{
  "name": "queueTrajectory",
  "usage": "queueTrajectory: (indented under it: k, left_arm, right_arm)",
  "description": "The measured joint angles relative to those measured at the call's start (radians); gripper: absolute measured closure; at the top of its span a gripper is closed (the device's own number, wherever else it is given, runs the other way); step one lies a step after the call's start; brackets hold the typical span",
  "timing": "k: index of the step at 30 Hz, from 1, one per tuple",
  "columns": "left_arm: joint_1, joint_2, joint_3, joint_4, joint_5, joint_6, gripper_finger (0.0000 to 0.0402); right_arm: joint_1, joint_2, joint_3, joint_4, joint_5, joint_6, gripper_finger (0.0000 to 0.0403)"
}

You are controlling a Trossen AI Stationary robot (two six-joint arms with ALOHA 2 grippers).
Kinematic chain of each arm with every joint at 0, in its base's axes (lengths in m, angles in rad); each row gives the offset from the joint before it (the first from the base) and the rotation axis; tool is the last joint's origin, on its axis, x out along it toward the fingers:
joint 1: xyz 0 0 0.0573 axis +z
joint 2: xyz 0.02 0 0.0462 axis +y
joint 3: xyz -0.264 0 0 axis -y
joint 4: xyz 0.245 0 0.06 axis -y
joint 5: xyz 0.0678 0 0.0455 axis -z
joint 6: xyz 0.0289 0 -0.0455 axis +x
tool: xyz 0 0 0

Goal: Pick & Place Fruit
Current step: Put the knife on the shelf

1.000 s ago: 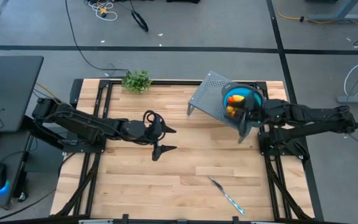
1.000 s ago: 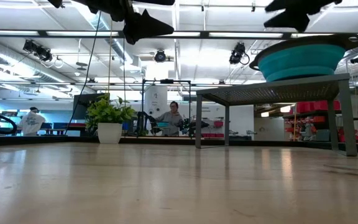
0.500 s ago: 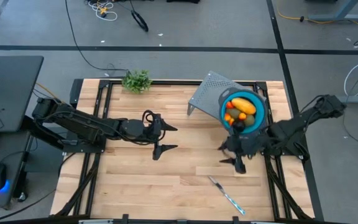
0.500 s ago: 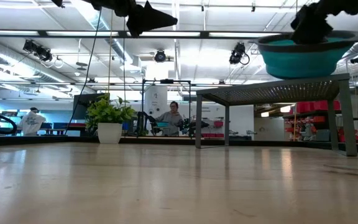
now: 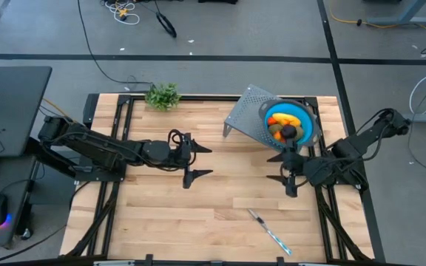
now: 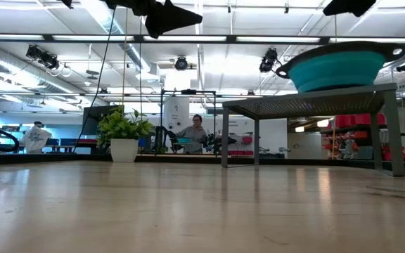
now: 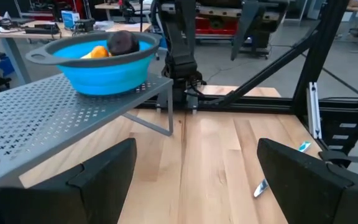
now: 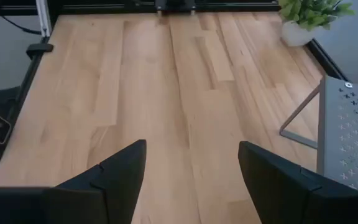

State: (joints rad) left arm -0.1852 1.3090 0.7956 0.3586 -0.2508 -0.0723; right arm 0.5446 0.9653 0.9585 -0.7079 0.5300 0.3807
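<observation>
The fruit [image 5: 285, 129] lies all in the blue bowl [image 5: 306, 125] on the metal rack [image 5: 244, 116], so the task looks finished; the right gripper [image 5: 288, 169] just beside the bowl is part open and the left gripper [image 5: 197, 161] well apart is wide open, both empty.

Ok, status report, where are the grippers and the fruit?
Left gripper open, mid-table, empty. Right gripper part open, empty, just off the rack. Fruit in blue bowl on rack. Nothing in the way.
</observation>
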Motion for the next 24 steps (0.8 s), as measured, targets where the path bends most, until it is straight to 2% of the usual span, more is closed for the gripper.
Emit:
queueTrajectory:
  k: [5,11,18,24]
  left_arm:
    - [0.0,0.0,0.0,-0.006,0.0,-0.001,0.0056]
    - [0.0,0.0,0.0,-0.006,0.001,-0.018,0.0056]
    - [0.0,0.0,0.0,-0.01,0.009,-0.032,0.0056]
    - [0.0,0.0,0.0,-0.01,0.023,-0.055,0.0056]
  right_arm:
    - [0.02,0.025,0.0,-0.016,-0.055,0.065,0.0138]
    - [0.119,0.131,0.0,0.024,-0.092,0.136,0.0138]
    - [0.229,0.269,0.0,0.032,-0.124,0.331,0.0138]
    - [0.288,0.35,0.0,0.041,-0.265,0.52,0.0138]
